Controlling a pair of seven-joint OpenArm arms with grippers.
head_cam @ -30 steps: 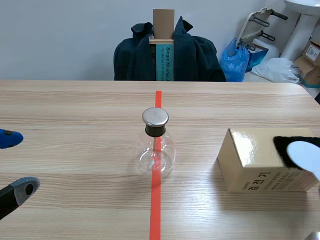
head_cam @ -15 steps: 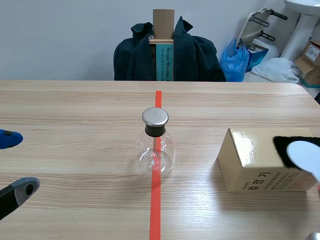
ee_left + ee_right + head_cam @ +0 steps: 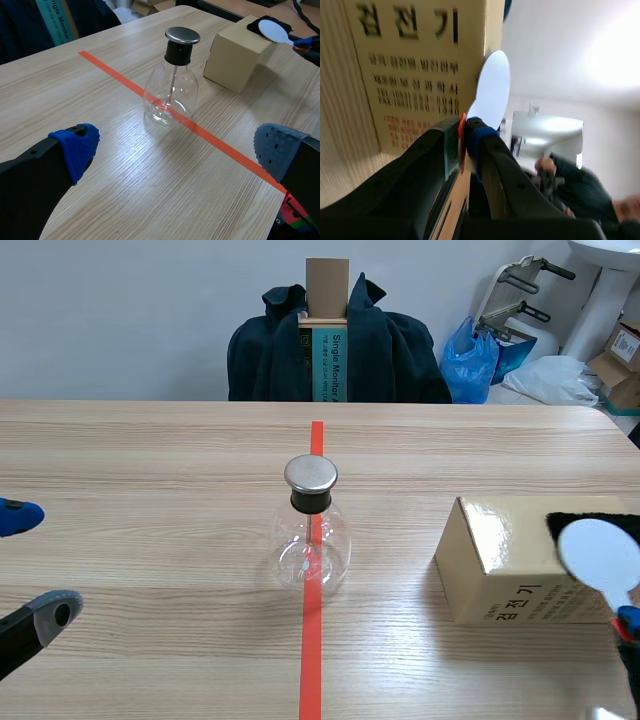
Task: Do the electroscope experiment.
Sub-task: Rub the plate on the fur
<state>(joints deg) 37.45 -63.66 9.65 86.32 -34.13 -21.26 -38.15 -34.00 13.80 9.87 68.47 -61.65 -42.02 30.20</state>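
Standing on the orange-red tape line [image 3: 310, 660] at the table's middle, the electroscope [image 3: 311, 530] is a clear flask with a black neck and a flat metal cap [image 3: 311, 474], upright and touched by nothing, so its cap is free to take a charge from above. To its right, near the table's edge, the right gripper [image 3: 462, 142] is clenched on the thin handle of a white paddle [image 3: 598, 552], whose disc lies over a black cloth [image 3: 552, 528] on top of a cardboard box [image 3: 500, 560], probably for rubbing up a charge. The left gripper [image 3: 177, 150] waits at the near left, jaws released, well apart from the flask. Bare wood lies between box and flask; nothing blocks that path. Beyond the far edge are a chair draped in a dark jacket [image 3: 400, 350] and a blue bag [image 3: 470, 360].
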